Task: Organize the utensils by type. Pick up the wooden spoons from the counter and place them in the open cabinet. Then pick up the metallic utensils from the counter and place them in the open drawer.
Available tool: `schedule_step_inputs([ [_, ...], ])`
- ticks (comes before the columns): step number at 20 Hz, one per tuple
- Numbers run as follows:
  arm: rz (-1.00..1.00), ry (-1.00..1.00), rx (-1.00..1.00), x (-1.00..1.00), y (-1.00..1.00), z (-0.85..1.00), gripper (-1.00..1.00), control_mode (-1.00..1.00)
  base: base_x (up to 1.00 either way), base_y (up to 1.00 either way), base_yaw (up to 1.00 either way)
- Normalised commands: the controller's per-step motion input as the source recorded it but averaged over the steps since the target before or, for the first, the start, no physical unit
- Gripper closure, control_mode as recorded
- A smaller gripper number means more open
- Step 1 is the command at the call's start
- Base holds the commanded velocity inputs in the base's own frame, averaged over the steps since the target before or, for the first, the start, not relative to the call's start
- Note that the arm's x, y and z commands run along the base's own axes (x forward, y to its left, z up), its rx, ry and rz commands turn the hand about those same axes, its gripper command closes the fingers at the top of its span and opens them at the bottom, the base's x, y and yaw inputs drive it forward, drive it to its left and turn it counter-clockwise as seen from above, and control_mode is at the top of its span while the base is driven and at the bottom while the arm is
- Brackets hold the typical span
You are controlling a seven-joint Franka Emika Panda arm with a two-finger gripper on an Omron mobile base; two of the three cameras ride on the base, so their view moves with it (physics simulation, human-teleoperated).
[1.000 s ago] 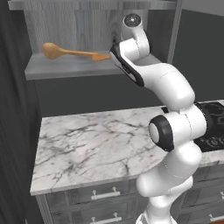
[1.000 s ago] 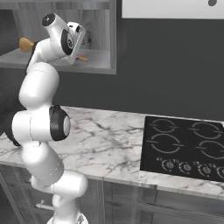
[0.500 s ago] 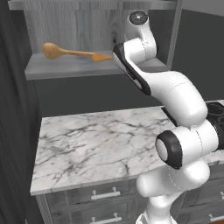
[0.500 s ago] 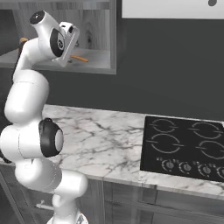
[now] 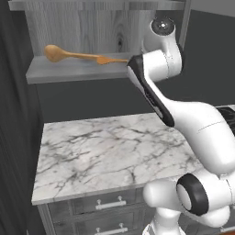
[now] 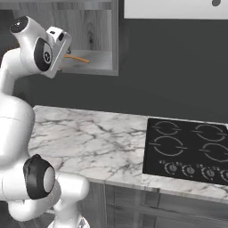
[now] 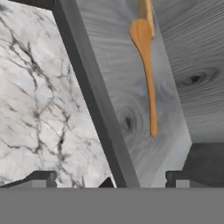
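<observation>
Two wooden spoons (image 5: 75,56) are seen lying on the shelf of the open cabinet (image 5: 82,73), the long one with its round bowl toward the left, the slimmer one (image 7: 146,65) overlapping its handle end. In the hand view the slimmer spoon rests flat on the grey shelf, well clear of both finger tips.

The gripper (image 7: 109,177) is spread wide with nothing between the jaws; the spoon is released. Compared with a second ago, the arm's elbow is swung outward and the hand is drawn back from the shelf edge, while the spoons are left unmoved.

The wooden-spoon half of the task is judged complete. The counter (image 5: 110,151) below shows bare marble in these views; no metallic utensils can be made out here. The cooktop (image 6: 187,149) sits to the right. The metallic pieces and the drawer are judged next.
</observation>
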Motion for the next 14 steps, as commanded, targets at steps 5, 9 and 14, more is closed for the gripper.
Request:
schedule_step_inputs([
  [5,0.00,-0.04,0.07,-1.00,0.00,-0.02,-1.00,-1.00,0.00,0.00,0.00],
  [9,0.00,0.01,0.16,-1.00,0.00,0.00,-1.00,-1.00,0.00,0.00,0.00],
  [14,-0.01,0.00,0.28,-0.94,-0.09,0.00,-1.00,-1.00,0.00,0.00,0.00],
])
